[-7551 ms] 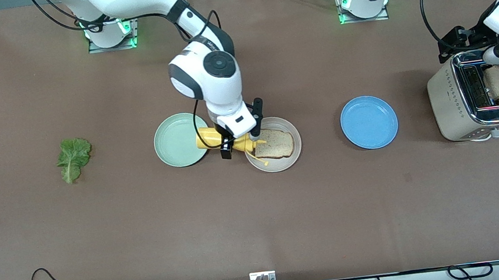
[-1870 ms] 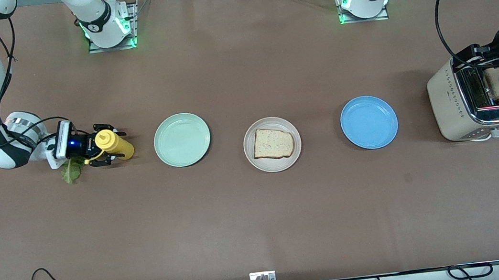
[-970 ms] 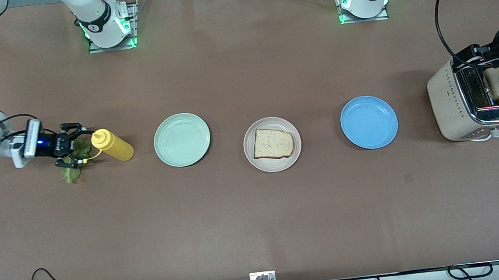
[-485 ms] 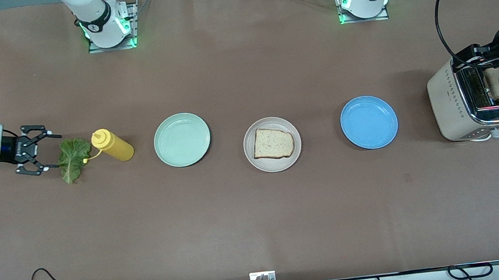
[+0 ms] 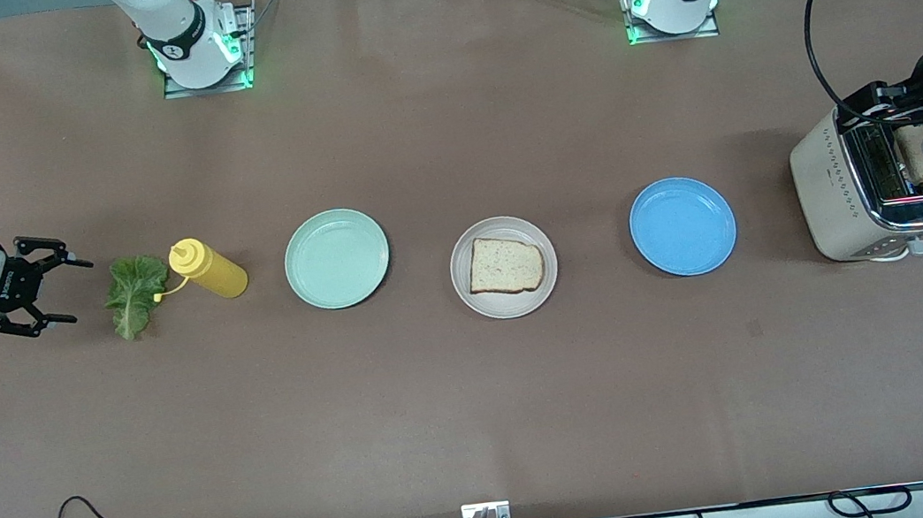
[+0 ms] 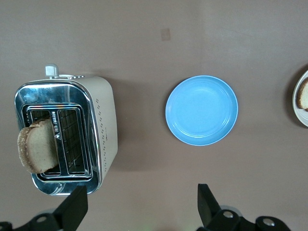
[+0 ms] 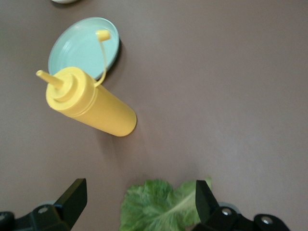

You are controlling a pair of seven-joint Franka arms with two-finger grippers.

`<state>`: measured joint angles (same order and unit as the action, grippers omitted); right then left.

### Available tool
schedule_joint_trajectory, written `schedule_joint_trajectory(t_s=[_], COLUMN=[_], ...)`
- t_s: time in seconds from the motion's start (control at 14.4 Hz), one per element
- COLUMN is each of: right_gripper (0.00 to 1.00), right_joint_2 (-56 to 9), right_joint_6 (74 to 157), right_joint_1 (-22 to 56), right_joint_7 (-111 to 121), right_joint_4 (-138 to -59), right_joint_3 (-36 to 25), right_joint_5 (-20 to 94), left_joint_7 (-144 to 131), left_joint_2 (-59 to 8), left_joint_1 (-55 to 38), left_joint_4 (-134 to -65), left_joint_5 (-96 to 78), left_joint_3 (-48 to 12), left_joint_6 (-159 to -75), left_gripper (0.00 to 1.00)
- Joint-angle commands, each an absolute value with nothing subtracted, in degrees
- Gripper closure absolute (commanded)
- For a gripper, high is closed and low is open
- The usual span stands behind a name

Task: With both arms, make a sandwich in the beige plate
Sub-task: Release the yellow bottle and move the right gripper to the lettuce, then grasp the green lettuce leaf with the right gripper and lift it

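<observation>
1. Spanning the whole front view, the brown desk point(image 5: 480, 399), with the arm bases along the edge farthest from the front camera.
2. Standing near the desk edge at the left arm's end, the toaster point(image 5: 862, 184), with a second bread slice point(image 6: 36, 153) sticking up out of a slot; not yet taken.
3. Hovering over the toaster, the left claw point(image 6: 139, 204), spread wide and holding nothing.
4. Lying in a row along the middle of the desk: blue plate point(image 5: 683, 226) toward the left arm's end, beige plate point(image 5: 508, 301) in the centre, mint green plate point(image 5: 337, 258) toward the right arm's end; well apart from one another.
5. Resting flat in the beige plate, one bread slice point(image 5: 505, 266), bare on top as far as can be seen; so only the base layer looks done.
6. Hanging close to the desk edge at the right arm's end, the right claw point(image 5: 49, 295), spread wide, empty, aimed at the lettuce.
7. Standing between the mint green plate and the lettuce, the yellow sauce bottle point(image 5: 209, 269), cap hanging off by its strap.
8. Lying flat just beside the bottle, the lettuce leaf point(image 5: 134, 293), not yet gripped.
9. Remaining, judging by this: lettuce onto the bread, then the toaster slice on top.
</observation>
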<state>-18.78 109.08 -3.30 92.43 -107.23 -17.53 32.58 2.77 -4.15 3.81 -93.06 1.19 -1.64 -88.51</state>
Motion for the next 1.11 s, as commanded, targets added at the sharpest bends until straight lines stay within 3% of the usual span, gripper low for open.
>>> schedule_joint_trajectory(t_s=[0.0, 0.62, 1.04], right_gripper=[0.00, 0.00, 0.00], right_joint_2=[-16.0, -17.9, -25.8], right_joint_6=[113.1, 120.1, 133.2], right_joint_1=[-1.0, 4.3, 6.8], right_joint_7=[77.1, 27.6, 23.9], right_joint_4=[-108.6, -111.2, -112.8], right_joint_3=[-17.8, -17.7, -17.8], right_joint_5=[24.8, 14.8, 12.9], left_joint_7=[3.9, 3.5, 3.3], left_joint_2=[-4.7, -4.7, -4.7], left_joint_1=[4.0, 3.9, 3.9], left_joint_4=[-91.4, -91.4, -91.3], left_joint_5=[0.4, 0.4, 0.4], left_joint_3=[-1.7, -1.7, -1.7], left_joint_6=[-87.0, -87.0, -87.1], left_gripper=[0.00, 0.00, 0.00])
